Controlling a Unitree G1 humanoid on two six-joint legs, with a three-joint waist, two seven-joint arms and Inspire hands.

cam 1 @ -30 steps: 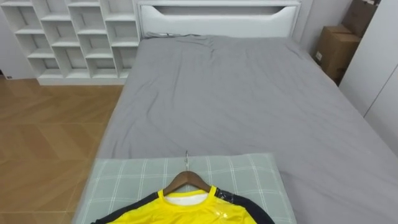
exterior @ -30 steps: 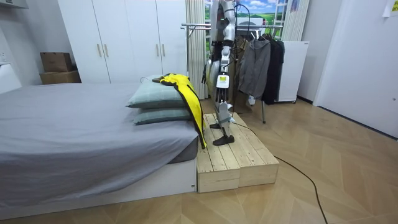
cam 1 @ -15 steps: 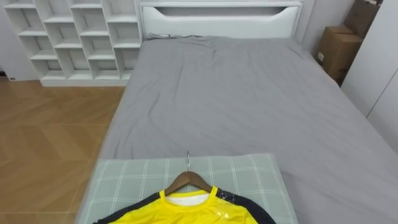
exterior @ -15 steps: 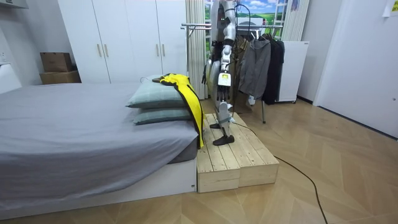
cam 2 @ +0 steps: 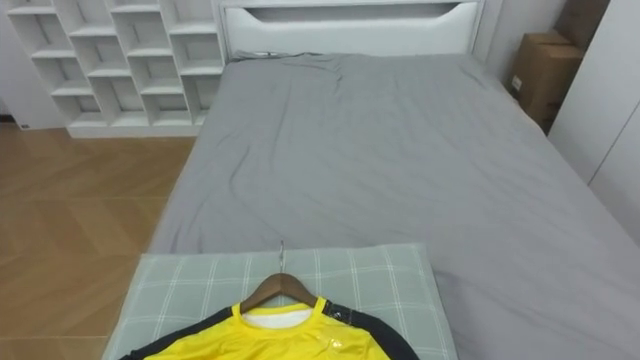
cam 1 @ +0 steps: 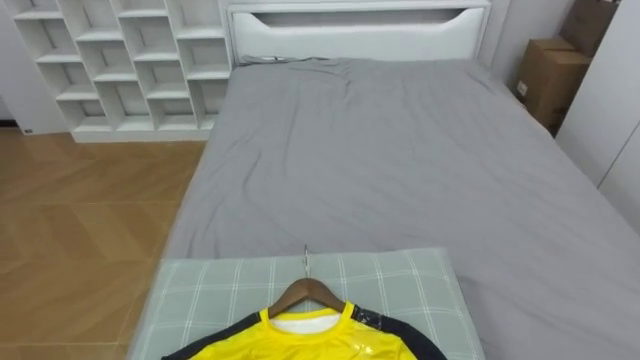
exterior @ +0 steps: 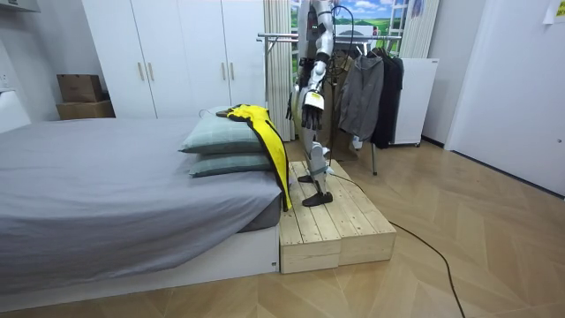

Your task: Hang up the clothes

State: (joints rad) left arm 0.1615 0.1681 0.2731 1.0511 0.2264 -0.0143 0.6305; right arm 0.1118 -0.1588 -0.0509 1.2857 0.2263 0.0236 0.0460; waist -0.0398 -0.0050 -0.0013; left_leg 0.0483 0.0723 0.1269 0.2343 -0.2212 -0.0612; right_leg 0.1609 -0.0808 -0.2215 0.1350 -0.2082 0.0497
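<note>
A yellow shirt with dark sleeves lies on a wooden hanger, whose metal hook points up the bed. It rests on a green checked pillow at the near end of the bed, and part of it drapes over the bed's edge. I stand on a wooden platform at that bed end, facing the shirt. My left hand hangs at my side at about pillow height, a little apart from the shirt, with loose fingers and nothing in it. A clothes rack stands behind me.
The grey bed stretches ahead to a white headboard. White cube shelves stand at the left, cardboard boxes at the right. Dark garments hang on the rack. White wardrobes line the far wall.
In the room view my left hand has risen a little beside my body. The eye view has shifted slightly; the shirt and hanger lie as before.
</note>
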